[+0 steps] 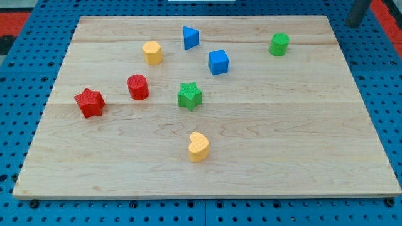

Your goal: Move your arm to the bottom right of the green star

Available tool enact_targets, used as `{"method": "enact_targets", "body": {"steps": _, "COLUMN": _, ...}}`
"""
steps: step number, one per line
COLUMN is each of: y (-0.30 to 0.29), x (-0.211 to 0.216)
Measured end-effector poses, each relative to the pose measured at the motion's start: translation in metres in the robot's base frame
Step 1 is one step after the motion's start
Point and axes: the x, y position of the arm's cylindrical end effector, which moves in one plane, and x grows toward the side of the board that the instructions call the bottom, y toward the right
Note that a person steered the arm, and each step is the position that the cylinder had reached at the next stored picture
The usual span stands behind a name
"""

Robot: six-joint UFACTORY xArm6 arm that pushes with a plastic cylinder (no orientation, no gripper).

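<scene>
The green star point(189, 96) lies near the middle of the wooden board point(301, 150). My rod enters at the view's top right corner, and my tip point(355, 23) sits just beyond the board's top right corner. It is far up and to the right of the green star and touches no block.
A red star point(89, 103) and a red cylinder point(137, 87) lie left of the green star. A yellow hexagon point(152, 53), a blue triangle point(190, 37), a blue cube point(218, 62) and a green cylinder point(279, 44) lie above it. A yellow heart point(198, 147) lies below it.
</scene>
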Motion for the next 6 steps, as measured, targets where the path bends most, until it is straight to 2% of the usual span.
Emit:
{"method": "enact_targets", "body": {"steps": 1, "y": -0.074, "x": 0.062}}
{"method": "enact_targets", "body": {"steps": 2, "y": -0.169, "x": 0.085}}
{"method": "enact_targets", "body": {"steps": 4, "y": -0.288, "x": 0.230}}
{"method": "enact_targets", "body": {"steps": 6, "y": -0.298, "x": 0.239}}
